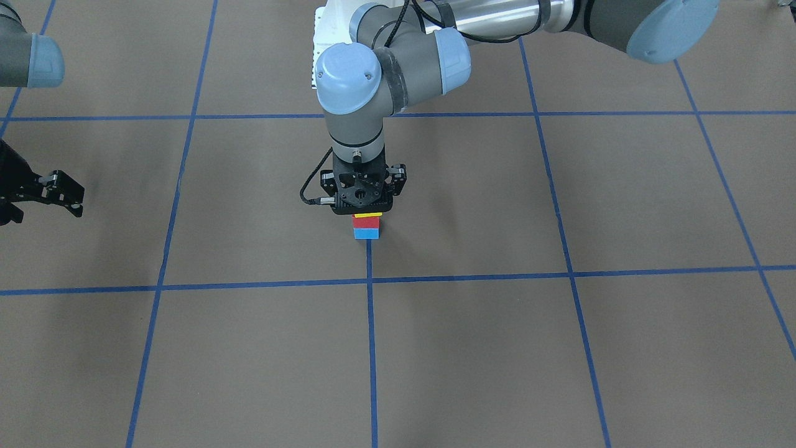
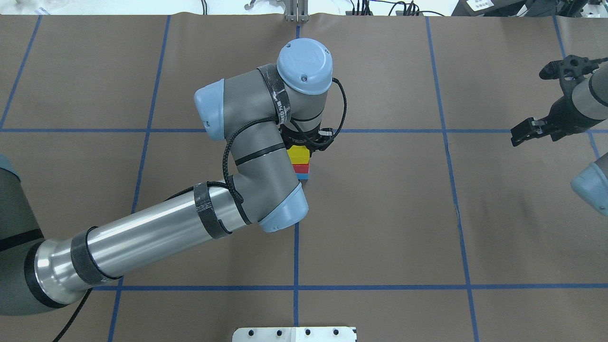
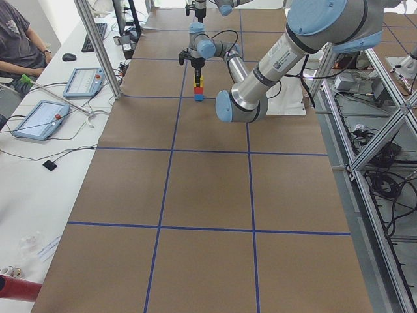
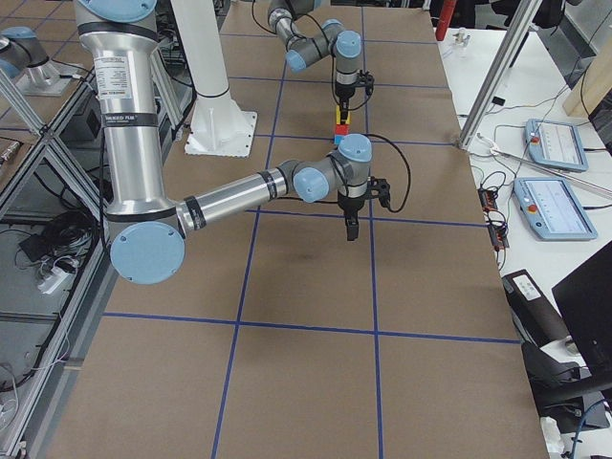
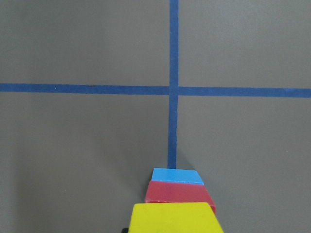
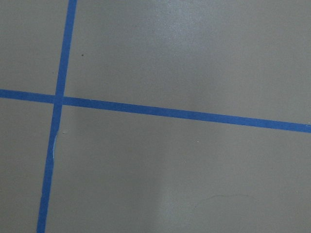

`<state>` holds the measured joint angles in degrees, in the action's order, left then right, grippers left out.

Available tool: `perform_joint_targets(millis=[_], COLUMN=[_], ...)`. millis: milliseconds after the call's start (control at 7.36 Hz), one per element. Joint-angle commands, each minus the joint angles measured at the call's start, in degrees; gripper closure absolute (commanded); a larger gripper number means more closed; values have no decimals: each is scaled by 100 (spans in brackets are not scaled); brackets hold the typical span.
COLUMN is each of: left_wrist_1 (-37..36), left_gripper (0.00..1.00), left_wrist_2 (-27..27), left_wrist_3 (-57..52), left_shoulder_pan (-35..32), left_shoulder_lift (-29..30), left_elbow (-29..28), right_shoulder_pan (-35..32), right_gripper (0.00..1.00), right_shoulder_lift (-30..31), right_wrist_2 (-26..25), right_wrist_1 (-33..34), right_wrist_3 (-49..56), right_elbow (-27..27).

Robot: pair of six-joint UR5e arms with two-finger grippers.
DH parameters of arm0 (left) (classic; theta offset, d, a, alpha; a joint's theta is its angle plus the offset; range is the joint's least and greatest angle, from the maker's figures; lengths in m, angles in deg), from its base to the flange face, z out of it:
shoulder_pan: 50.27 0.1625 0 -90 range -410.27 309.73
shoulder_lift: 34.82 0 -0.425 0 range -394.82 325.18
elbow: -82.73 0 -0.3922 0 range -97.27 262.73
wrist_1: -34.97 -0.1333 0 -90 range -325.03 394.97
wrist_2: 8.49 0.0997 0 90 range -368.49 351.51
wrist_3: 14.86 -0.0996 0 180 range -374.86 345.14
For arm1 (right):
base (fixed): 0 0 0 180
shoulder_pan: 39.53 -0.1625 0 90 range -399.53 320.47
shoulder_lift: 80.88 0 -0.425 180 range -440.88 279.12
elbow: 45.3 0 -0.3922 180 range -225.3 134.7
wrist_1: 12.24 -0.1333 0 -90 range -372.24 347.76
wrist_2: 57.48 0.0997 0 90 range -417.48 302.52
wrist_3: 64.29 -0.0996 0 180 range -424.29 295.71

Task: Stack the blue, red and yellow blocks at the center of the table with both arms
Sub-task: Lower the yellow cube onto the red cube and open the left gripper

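The three blocks stand as one upright column at the middle of the table (image 1: 559, 348), on a blue tape line (image 5: 173, 131) just short of where it crosses another. The blue block (image 5: 177, 175) is at the bottom, the red block (image 5: 179, 194) sits on it, and the yellow block (image 5: 172, 218) is on top. The left claw (image 1: 365, 211) points straight down directly over the column, right at the yellow block. I cannot tell whether it clamps the block or has let go. The right claw (image 2: 529, 104) hangs well off to the robot's right with its fingers spread apart and nothing between them, so the left arm is by far the nearer. The stacking looks finished or very nearly so. What matters for the coming move is that the column's long axis runs vertically, in line with the left claw. Any retreat should probably go straight up, since a sideways drift could drag the yellow block off the red.
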<state>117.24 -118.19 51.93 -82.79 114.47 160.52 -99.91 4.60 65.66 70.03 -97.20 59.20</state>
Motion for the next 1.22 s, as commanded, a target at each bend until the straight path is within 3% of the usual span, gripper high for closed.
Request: perform_joint_targets(millis=[0,272,408,544,816,1087], left_wrist_1=[8,17,17,34,52,52], left_gripper=[100,100,89,63,1,0], left_wrist_2=[0,0,0,0,0,0], left_wrist_3=[0,-9,-9,0,-9,-9], left_shoulder_pan=[0,0,0,9,9,1], left_shoulder_lift=[13,22,22,22,22,30], left_elbow=[0,0,8,-9,-18,17], right_shoulder_pan=[0,0,0,0,0,0], right_gripper=[0,0,0,0,0,0], right_shoulder_lift=[4,4,-5,3,4,-5], right_wrist_2=[0,0,0,0,0,0], right_wrist_1=[0,0,0,0,0,0], right_wrist_3=[4,4,4,4,-5,-5], right_elbow=[0,0,0,0,0,0])
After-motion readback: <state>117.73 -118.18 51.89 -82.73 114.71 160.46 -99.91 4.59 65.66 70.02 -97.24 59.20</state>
